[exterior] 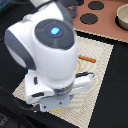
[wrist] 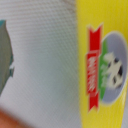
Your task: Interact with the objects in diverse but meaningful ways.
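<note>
A yellow rectangular box (wrist: pixel 102 65) fills much of the wrist view at close range. It lies on the woven placemat (wrist: pixel 45 55) and carries a red banner and a cow picture. In the exterior view the white arm (exterior: pixel 50 45) hangs low over the placemat (exterior: pixel 97 55) and covers the box. Its hand (exterior: pixel 60 91) points down at the mat. One finger shows at the wrist view's left edge.
A thin orange-brown stick (exterior: pixel 88 59) lies on the placemat at the exterior view's right of the arm. Behind it sits a brown toy stove top (exterior: pixel 107 22) with black burners (exterior: pixel 89 19) and a pale pot (exterior: pixel 122 17).
</note>
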### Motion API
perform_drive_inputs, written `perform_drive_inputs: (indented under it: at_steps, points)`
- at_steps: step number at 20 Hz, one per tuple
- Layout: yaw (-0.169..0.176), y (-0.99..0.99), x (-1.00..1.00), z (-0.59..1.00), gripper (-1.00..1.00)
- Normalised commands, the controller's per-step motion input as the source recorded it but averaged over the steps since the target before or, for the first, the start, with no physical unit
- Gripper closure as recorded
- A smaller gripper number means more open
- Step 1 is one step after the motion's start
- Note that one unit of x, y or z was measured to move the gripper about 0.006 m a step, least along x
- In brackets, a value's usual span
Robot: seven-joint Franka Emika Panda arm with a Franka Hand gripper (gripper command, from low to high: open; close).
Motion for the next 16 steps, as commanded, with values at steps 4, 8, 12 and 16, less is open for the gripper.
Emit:
perform_drive_inputs:
  at_steps: [4,8,12,16]
  points:
    - [0.025,0.57,-0.44,0.89,-1.0]
    - [0.007,0.67,-0.66,0.68,-1.0]
    - [0.0,0.68,-0.83,0.35,-1.0]
    - [0.0,0.74,-0.88,0.13,-1.0]
